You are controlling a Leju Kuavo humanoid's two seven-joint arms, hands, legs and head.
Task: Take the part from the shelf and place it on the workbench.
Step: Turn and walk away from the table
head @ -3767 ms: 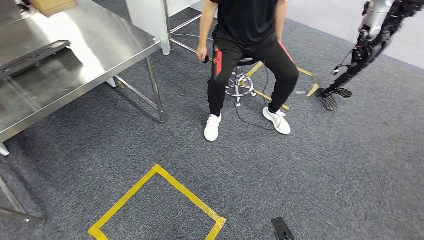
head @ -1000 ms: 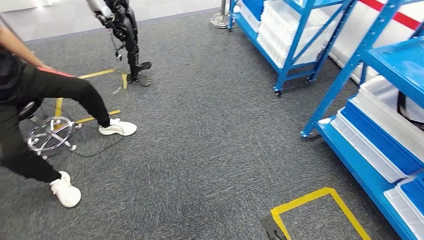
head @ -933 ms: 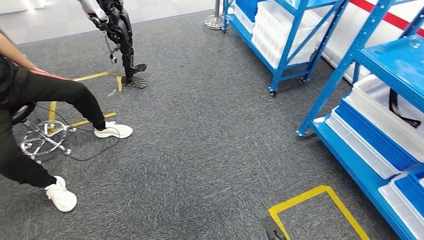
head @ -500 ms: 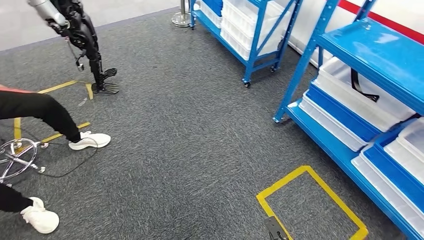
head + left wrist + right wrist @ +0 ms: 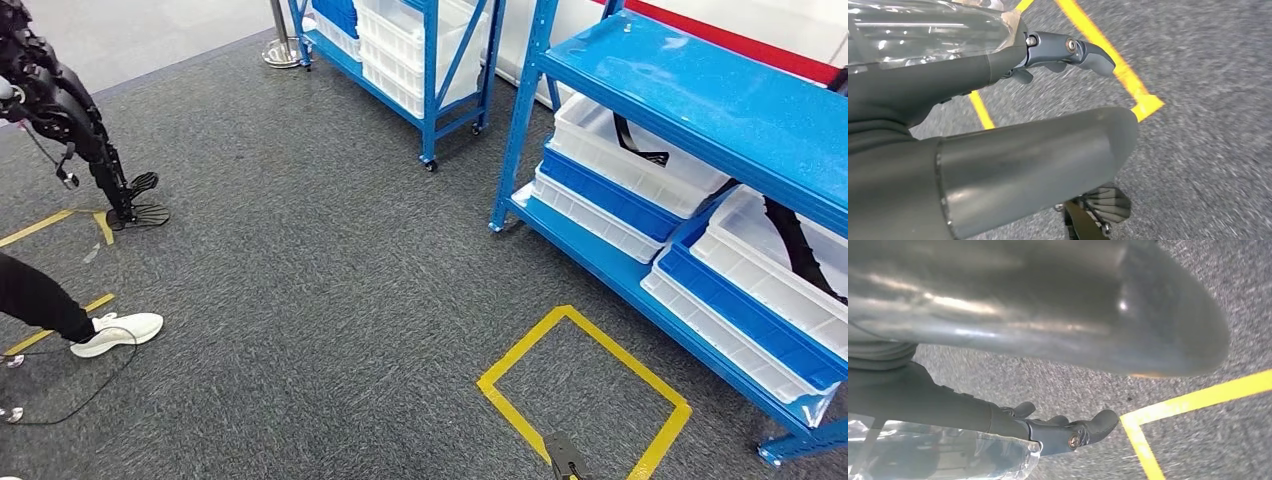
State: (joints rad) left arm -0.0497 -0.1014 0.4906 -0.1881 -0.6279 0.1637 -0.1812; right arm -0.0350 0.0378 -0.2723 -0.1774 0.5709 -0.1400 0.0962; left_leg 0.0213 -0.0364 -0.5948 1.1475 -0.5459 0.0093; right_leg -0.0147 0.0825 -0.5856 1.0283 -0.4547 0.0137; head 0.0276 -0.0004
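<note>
Two blue shelves (image 5: 690, 110) stood at the upper right. My left hand (image 5: 998, 115) and right hand (image 5: 1058, 432) hung loose, holding nothing.

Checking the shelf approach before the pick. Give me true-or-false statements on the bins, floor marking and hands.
1. A yellow tape square is marked on the carpet in front of the near blue shelf. True.
2. The white bins under the top shelf hold black parts. True.
3. The left hand grips a black part. False: it holds nothing and hangs over the carpet.
4. The right hand rests on a bin. False: it hangs above the carpet near a yellow tape corner.
5. A white shoe lies on the carpet to the left. True.
</note>
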